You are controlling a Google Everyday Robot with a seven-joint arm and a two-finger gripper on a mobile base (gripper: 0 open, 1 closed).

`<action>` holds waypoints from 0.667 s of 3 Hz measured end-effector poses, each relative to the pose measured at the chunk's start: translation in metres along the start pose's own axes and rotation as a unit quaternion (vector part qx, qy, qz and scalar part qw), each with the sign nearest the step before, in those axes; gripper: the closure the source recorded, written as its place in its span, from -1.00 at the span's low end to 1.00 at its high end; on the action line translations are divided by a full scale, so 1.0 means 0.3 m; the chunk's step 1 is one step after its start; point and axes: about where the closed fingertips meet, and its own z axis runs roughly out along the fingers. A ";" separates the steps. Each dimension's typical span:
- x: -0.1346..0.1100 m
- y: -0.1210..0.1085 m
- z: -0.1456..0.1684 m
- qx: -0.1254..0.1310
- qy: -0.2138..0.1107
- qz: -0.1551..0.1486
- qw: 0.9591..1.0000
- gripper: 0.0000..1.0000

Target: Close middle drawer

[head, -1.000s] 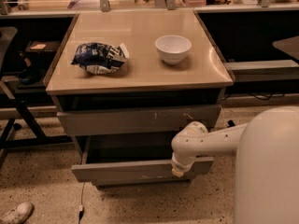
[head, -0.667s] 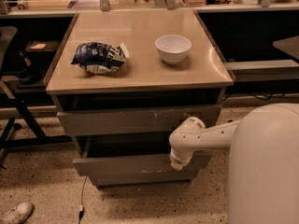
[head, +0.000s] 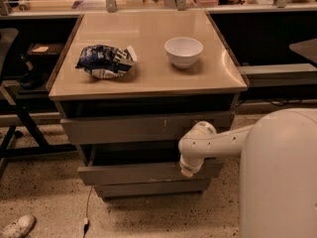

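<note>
- The cabinet (head: 69, 114) stands in the middle of the scene, with a tan top surface (head: 148, 33).
- On that surface a crumpled blue-and-white chip bag (head: 105, 61) lies to the left and a white bowl (head: 184, 51) stands upright to the right, the two well apart.
- The middle drawer (head: 133, 173) is partly open: its plain grey front sits nearer than the scratched upper drawer front (head: 143, 128), and a dark gap shows above it.
- The lowest drawer front (head: 148, 188) lies just below it and set farther back.
- The gripper (head: 187, 170) is at the end of the white arm (head: 218, 142), which reaches in from the right. It is low against the right part of the middle drawer's front.
- The gripper points almost straight down, and I cannot tell whether it is open or closed.
- The robot's white body (head: 280, 177) fills the near right corner.
- A pale shoe (head: 17, 226) lies on the speckled floor (head: 44, 192) at the near left.
</note>
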 end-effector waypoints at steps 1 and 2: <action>0.000 0.000 0.000 0.000 0.000 0.000 1.000 0.15; 0.000 0.000 0.000 0.000 0.000 0.000 1.000 -0.28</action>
